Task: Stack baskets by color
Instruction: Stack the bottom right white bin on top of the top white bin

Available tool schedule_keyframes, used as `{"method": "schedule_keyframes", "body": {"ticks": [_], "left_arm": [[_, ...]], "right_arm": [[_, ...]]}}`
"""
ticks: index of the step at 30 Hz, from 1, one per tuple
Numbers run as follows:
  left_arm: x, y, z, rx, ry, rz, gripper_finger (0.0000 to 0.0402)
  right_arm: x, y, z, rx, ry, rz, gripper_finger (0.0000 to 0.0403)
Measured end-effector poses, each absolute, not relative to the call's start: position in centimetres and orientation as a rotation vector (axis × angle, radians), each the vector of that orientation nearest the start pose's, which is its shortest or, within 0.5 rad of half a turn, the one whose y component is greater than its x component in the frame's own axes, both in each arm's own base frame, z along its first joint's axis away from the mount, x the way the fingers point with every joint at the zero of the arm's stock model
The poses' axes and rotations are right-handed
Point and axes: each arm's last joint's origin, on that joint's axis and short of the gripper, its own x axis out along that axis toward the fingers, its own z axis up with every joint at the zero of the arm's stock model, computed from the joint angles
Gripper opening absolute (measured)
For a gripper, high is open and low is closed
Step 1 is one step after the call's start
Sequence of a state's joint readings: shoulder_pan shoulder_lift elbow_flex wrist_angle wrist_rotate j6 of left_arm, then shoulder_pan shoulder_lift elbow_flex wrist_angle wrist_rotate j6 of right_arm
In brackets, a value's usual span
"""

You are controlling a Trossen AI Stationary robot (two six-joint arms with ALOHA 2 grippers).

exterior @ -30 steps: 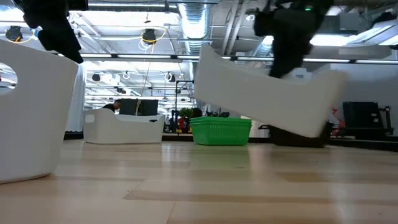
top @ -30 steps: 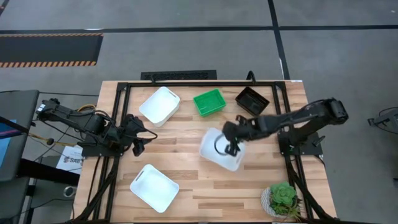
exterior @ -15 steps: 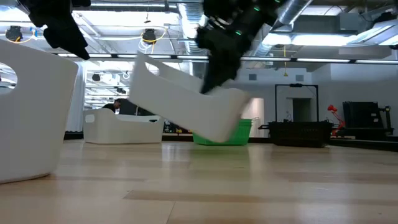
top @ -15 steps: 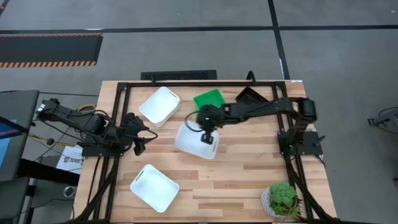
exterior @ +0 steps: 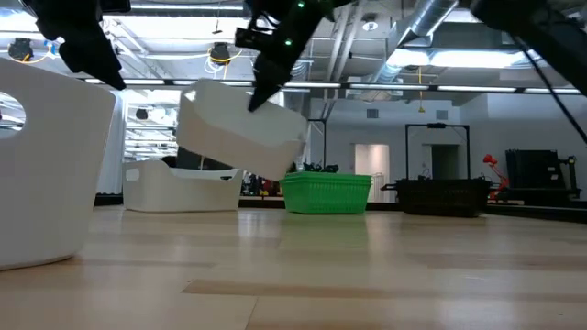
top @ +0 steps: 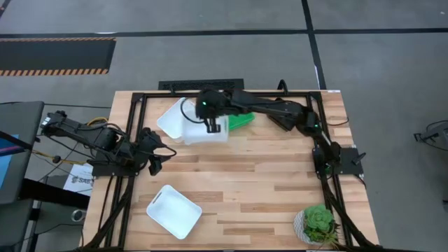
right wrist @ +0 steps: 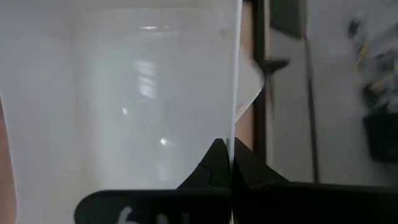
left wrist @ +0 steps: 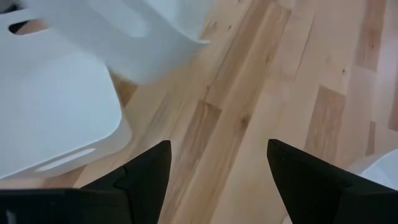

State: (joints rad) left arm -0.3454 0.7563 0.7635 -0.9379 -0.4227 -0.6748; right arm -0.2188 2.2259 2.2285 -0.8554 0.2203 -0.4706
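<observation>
High view showed, from left to right: the left gripper (top: 155, 155) waiting over the table's left edge, fingers spread and holding nothing; a white basket (top: 173, 211) lying near the front left, smooth plastic with rounded corners, nothing in it; and a second white basket (top: 171, 119) at the back left. Over that one hung the carried white basket (top: 205, 129), tilted and lifted clear of the wooden table (top: 266, 182), overlapping the second's right side. The right gripper (top: 212, 124) was clenched on its rim, the thin wall pinched between the fingers. Just right of it a bright green basket (top: 243, 119) with fine mesh walls sat partly hidden, then a black basket (top: 285, 120), mostly covered by the arm. A potted plant (top: 319, 222) stood at the front right corner.
</observation>
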Motion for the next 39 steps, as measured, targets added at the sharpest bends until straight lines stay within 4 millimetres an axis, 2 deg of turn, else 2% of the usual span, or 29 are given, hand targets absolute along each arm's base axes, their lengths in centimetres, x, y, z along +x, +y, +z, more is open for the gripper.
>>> {"method": "schedule_keyframes", "body": {"ticks": [3, 8, 15, 22, 33, 39], "left_arm": [[12.5, -3.2, 27.1, -0.282, 0.787, 0.356, 0.0254], [12.5, -3.2, 27.1, -0.277, 0.795, 0.359, 0.0254], [12.4, -3.2, 27.0, -0.273, 0.801, 0.362, 0.0254], [12.4, -3.2, 27.0, -0.272, 0.800, 0.364, 0.0254], [12.4, -3.2, 27.0, -0.273, 0.800, 0.365, 0.0254], [12.4, -3.2, 27.0, -0.272, 0.800, 0.366, 0.0254]], "right_arm": [[48.9, -12.0, 30.5, -0.496, 0.901, -0.198, 0.0001], [50.3, -12.5, 29.4, -0.639, 0.851, -0.197, 0.0001], [51.0, -12.2, 30.3, -0.786, 0.789, -0.250, 0.0001], [51.3, -12.6, 32.6, -0.891, 0.643, -0.304, 0.0002], [51.1, -15.2, 31.9, -0.866, 0.597, -0.230, 0.0002], [51.9, -16.3, 29.7, -0.848, 0.609, -0.201, 0.0004]]}}
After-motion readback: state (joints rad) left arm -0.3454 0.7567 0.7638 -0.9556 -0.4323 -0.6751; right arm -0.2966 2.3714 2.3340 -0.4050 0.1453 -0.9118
